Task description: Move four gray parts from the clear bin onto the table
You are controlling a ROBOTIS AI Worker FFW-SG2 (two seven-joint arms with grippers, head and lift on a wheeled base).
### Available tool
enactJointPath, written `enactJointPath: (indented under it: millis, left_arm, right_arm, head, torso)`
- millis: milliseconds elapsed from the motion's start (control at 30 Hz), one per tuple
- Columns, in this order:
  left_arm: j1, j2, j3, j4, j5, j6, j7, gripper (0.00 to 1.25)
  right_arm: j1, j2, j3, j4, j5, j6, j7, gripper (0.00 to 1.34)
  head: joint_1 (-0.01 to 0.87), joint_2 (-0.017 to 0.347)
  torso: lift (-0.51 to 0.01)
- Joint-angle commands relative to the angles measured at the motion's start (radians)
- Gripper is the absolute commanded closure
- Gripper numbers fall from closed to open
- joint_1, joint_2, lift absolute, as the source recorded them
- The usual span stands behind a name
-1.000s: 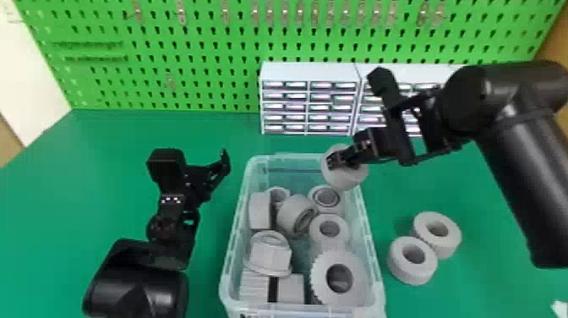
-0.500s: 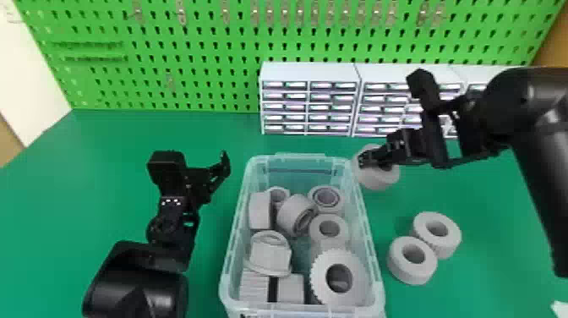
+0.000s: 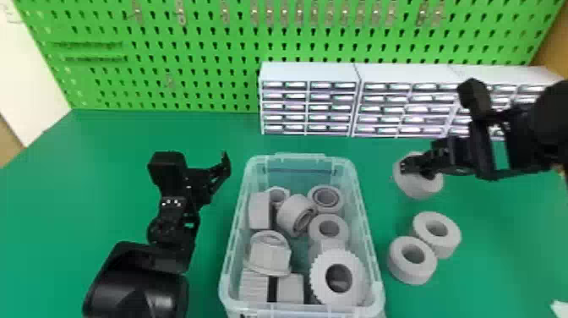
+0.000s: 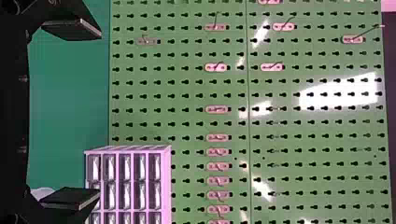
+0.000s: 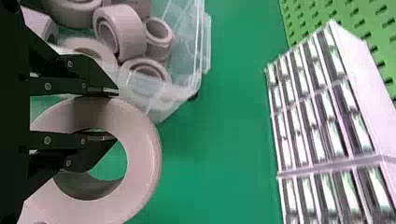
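Head view: right gripper (image 3: 416,170) clamped on gray ring (image 3: 418,188) over table (image 3: 503,262), right of clear bin (image 3: 368,230), beyond two loose rings (image 3: 448,243). Left gripper (image 3: 223,165) spread wide, left of bin.

On the left of the frame, green table (image 3: 84,182) is offering a broad approach. A narrower lane is running between the left gripper (image 3: 219,171) and the clear bin (image 3: 367,220), whose raised walls are obstructing low sideways entry. Inside, gray parts (image 3: 269,253) are crowding the lower and middle portions; the upper end is leaving room for fingers. Right of centre, a corridor is separating the bin from two gray rings (image 3: 399,270). Above these, the right gripper (image 3: 416,167) and its gray ring (image 3: 416,186) are blocking passage, with drawer cabinets (image 3: 310,72) standing behind.
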State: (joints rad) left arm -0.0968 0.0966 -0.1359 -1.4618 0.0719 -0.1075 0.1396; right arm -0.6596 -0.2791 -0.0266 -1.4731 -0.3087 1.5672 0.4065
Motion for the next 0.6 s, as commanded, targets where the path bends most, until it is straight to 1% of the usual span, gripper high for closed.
enactJointPath:
  millis: [0, 200, 567]
  left_arm:
    - [0.0, 0.0, -0.001, 0.0, 0.0, 0.0, 0.0, 0.1]
    - [0.0, 0.0, -0.004, 0.0, 0.005, 0.0, 0.0, 0.1]
    - [-0.001, -0.002, -0.005, 0.0, 0.006, 0.0, 0.0, 0.1]
  right_arm:
    - [0.023, -0.02, -0.038, -0.015, 0.023, 0.005, 0.0, 1.0]
    - [0.051, -0.035, -0.081, -0.03, 0.048, 0.005, 0.0, 1.0]
    - [0.097, -0.054, -0.15, -0.035, 0.091, 0.005, 0.0, 1.0]
  head:
    - [0.693, 0.072]
    - [0.693, 0.072]
    - [0.693, 0.072]
  torso:
    - [-0.052]
    - [-0.052]
    - [-0.052]
